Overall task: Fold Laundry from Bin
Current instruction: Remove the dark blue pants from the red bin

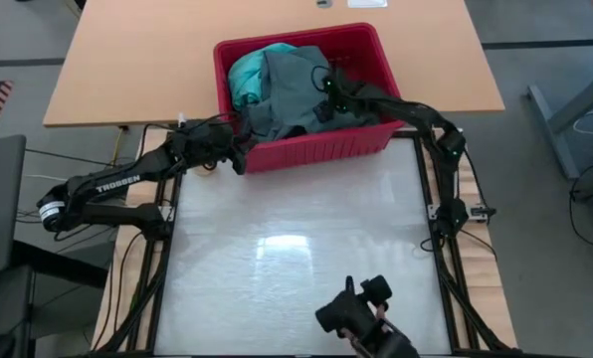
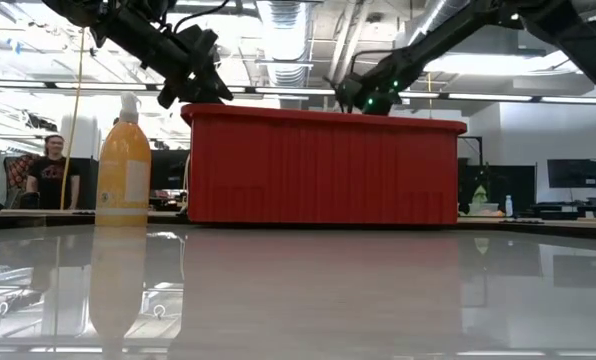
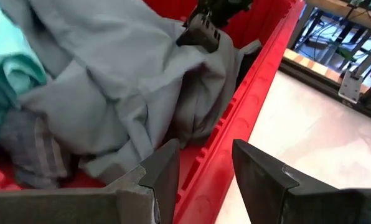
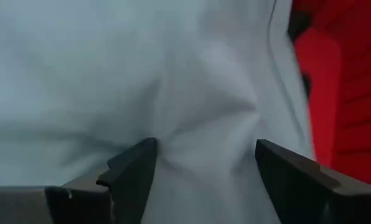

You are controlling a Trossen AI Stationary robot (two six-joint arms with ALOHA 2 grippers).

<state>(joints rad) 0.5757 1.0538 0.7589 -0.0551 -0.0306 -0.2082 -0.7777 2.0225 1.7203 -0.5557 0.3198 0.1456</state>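
Observation:
The red bin (image 1: pixel 306 151) stands on its base at the far edge of the white work surface (image 1: pixel 296 249). It holds laundry: a grey-green garment (image 1: pixel 292 89) on top, a turquoise one (image 1: pixel 245 80) at the left, and a striped piece (image 3: pixel 30 149) lower down. My left gripper (image 3: pixel 204 155) is at the bin's near left corner, part open over its rim. My right gripper (image 4: pixel 204 149) reaches in from the right, slanting down. It is open over the grey-green garment (image 4: pixel 192 68). My left gripper straddles the bin's near wall at its rim (image 3: pixel 205 177), one finger (image 3: pixel 164 171) inside the bin and one (image 3: pixel 257 180) outside. It comes in nearly level from the table's left. The bin stays flat on the surface. My right gripper's open fingers slant down onto the top of the grey-green garment. The cloth puckers at one fingertip (image 4: pixel 145 152). Nothing is pinched, and the garment lies in the bin.
A yellow-orange bottle (image 2: pixel 125 160) stands left of the bin. A black camera mount (image 1: pixel 361 313) sits at the near edge. A wooden table (image 1: pixel 127 70) lies behind the bin. A person (image 2: pixel 53 170) stands far back in the room.

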